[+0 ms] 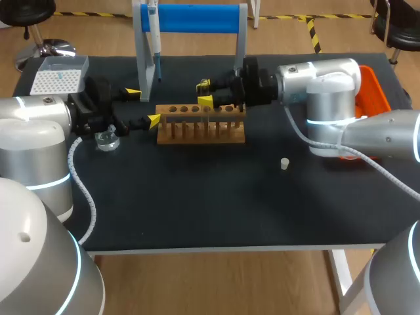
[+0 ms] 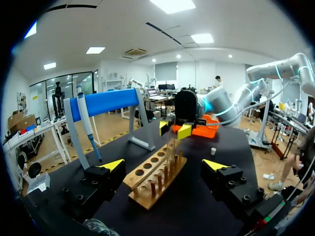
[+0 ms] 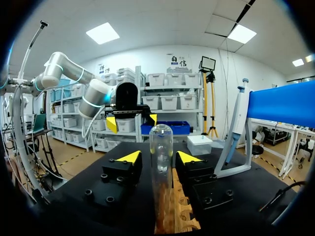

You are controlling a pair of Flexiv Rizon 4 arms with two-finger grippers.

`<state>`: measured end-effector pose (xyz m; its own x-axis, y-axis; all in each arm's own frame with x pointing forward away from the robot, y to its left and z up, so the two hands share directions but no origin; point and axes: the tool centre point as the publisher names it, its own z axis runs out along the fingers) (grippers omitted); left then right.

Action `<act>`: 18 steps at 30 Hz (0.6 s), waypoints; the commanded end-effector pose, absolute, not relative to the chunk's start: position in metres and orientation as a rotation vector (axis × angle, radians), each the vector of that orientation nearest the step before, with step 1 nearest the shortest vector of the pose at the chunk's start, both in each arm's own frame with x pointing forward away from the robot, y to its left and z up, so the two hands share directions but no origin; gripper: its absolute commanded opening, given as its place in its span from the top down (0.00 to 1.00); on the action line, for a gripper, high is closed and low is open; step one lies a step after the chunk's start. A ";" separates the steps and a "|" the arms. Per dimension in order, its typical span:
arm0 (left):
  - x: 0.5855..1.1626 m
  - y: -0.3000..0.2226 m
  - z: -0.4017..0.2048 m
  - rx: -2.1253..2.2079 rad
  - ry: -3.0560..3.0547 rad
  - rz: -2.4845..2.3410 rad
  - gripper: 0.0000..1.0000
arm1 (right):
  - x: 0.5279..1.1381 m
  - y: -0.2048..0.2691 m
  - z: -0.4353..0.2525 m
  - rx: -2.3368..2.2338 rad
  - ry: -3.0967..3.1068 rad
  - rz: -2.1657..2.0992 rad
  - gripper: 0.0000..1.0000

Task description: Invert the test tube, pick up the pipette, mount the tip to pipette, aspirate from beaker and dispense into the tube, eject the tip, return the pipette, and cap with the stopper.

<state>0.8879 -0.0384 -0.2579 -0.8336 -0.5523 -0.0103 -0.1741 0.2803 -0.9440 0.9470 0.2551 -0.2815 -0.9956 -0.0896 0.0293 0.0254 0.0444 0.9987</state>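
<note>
A clear test tube (image 3: 161,147) stands in the wooden rack (image 1: 200,125) with its rounded end up. My right gripper (image 1: 205,93) sits over the rack's middle, its yellow fingers (image 3: 129,157) close on either side of the tube. A narrow gap shows on at least one side, so it is open. My left gripper (image 1: 144,107) hangs open at the rack's left end with nothing between its fingers. The pipette (image 1: 156,46) hangs on the blue-barred stand (image 1: 190,18) behind the rack. The beaker (image 1: 107,140) sits under my left arm. A white stopper (image 1: 284,163) lies to the right.
A white tip box (image 1: 59,73) stands at the back left corner. An orange tray (image 1: 374,92) lies at the far right, partly behind my right arm. The black table (image 1: 216,203) stretches in front of the rack.
</note>
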 end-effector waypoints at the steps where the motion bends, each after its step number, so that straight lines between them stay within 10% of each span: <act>1: 0.887 -0.039 -0.259 -0.660 2.214 -1.572 0.00 | 0.947 0.257 -0.283 0.066 -2.206 -2.119 1.00; 18: 0.887 -0.039 -0.259 -0.660 2.214 -1.572 0.00 | 0.947 0.251 -0.276 0.032 -2.203 -2.132 1.00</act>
